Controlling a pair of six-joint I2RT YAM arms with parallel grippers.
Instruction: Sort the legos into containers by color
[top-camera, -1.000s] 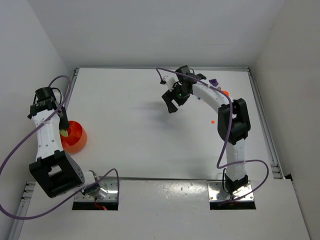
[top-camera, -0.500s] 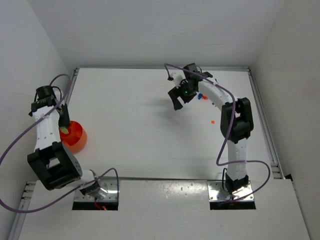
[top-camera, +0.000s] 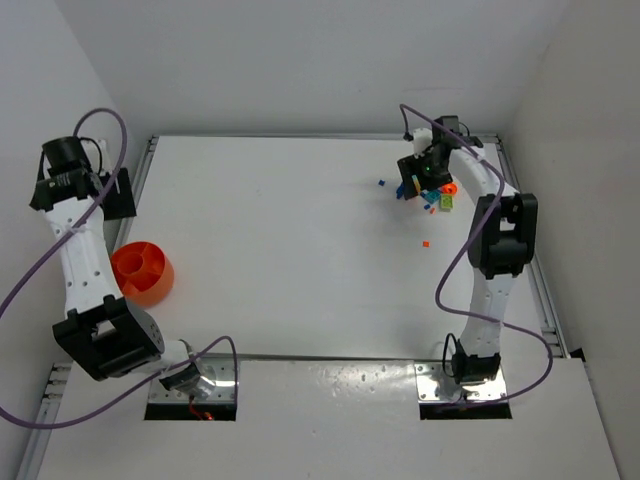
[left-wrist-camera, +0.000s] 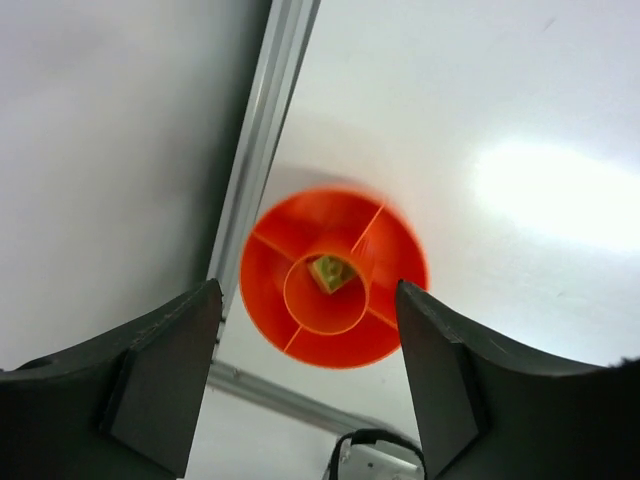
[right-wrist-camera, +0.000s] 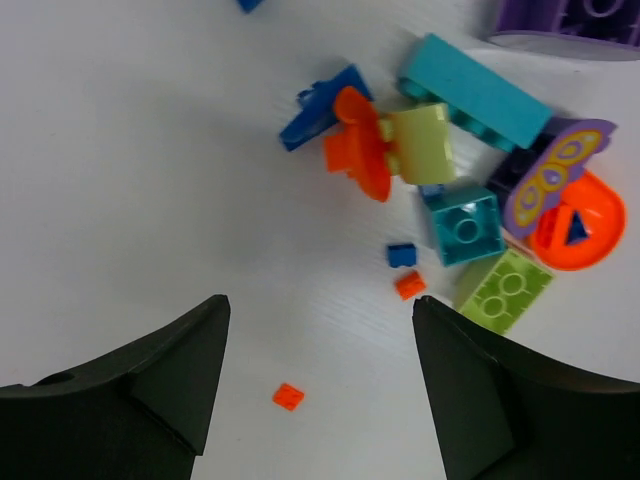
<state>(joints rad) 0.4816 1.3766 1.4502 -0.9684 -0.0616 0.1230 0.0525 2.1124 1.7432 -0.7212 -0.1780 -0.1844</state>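
The container, an orange bowl (top-camera: 142, 272) (left-wrist-camera: 333, 278), sits at the table's left edge, split into sections round a centre ring. A yellow-green lego (left-wrist-camera: 330, 272) lies in that ring. My left gripper (top-camera: 118, 192) (left-wrist-camera: 305, 297) hangs high above the bowl, open and empty. At the far right, my right gripper (top-camera: 410, 185) (right-wrist-camera: 318, 310) is open and empty just above the lego pile (top-camera: 435, 195). The pile holds a long cyan brick (right-wrist-camera: 475, 90), a blue piece (right-wrist-camera: 322, 105), an orange piece (right-wrist-camera: 358, 145), a pale yellow brick (right-wrist-camera: 420, 145) and a green brick (right-wrist-camera: 505, 290).
Loose bits lie round the pile: a tiny orange one (right-wrist-camera: 288, 396) between my right fingers, another orange bit (top-camera: 424, 243) nearer the arms, a blue bit (top-camera: 381, 182). A purple piece (right-wrist-camera: 570, 20) is cut off by the frame edge. A metal rail (left-wrist-camera: 262, 130) runs beside the bowl.
My left gripper opened, let the yellow-green lego go into the bowl and rose away toward the back. My right arm swung right, to above the lego pile.
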